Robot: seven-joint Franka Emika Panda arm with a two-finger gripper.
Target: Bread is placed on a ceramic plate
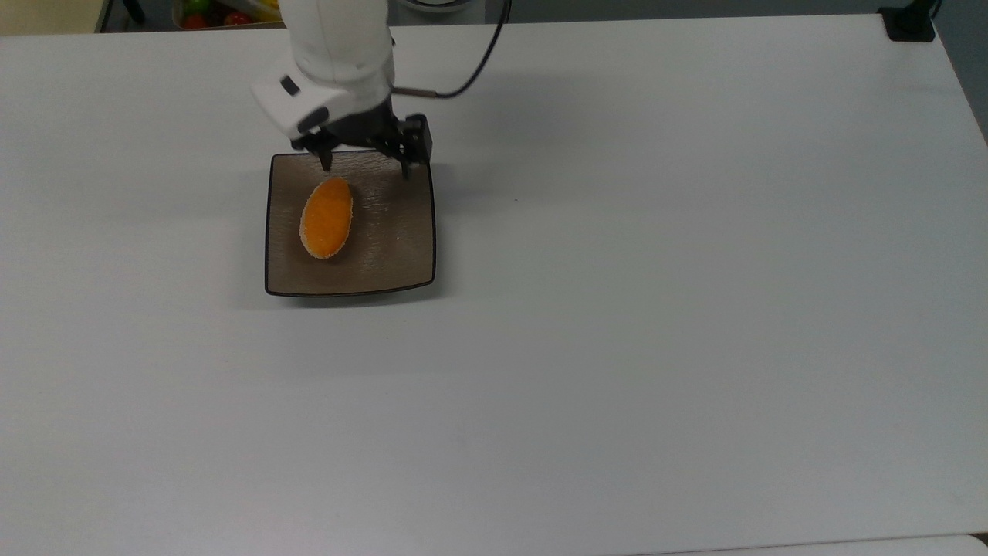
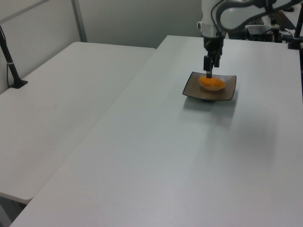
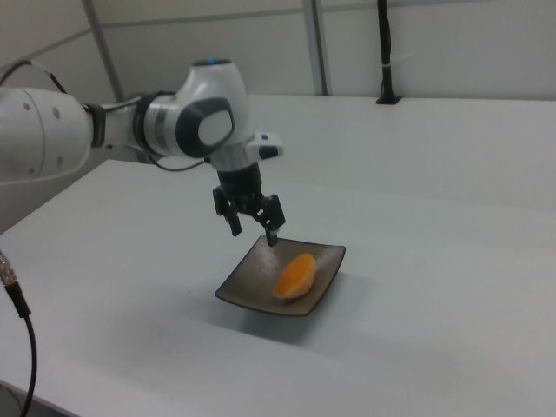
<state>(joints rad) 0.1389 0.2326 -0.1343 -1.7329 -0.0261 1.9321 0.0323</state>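
1. Nearest in the top view lies a wide bare stretch of the white table (image 1: 617,347), reaching from the bottom edge up to the dish.
2. The ceramic plate (image 1: 401,255) sits flat on the table, toward the top view's left; it is square, glossy brown, with a thin dark rim and rounded corners.
3. The bread (image 1: 326,218) lies on the plate, in the plate's half toward the top view's left, with its bright orange flat side up and a pale speckled edge around it. In the right view the bread (image 3: 294,274) rests near the plate's middle, and the plate (image 3: 246,285) shows slightly upturned corners.
4. The gripper (image 1: 366,164) hangs over the plate's far edge in the top view, its 2 fingers spread wide with nothing between them. It is clear of the bread; in the right view the gripper (image 3: 254,232) is above the plate's far corner, apart from it.
5. In the left view the gripper (image 2: 209,73) points straight down over the bread (image 2: 211,83).
6. A black cable (image 1: 471,69) runs from the arm's wrist.
7. Farthest, at the top view's upper left, a container of coloured items (image 1: 224,14) sits beyond the table edge.
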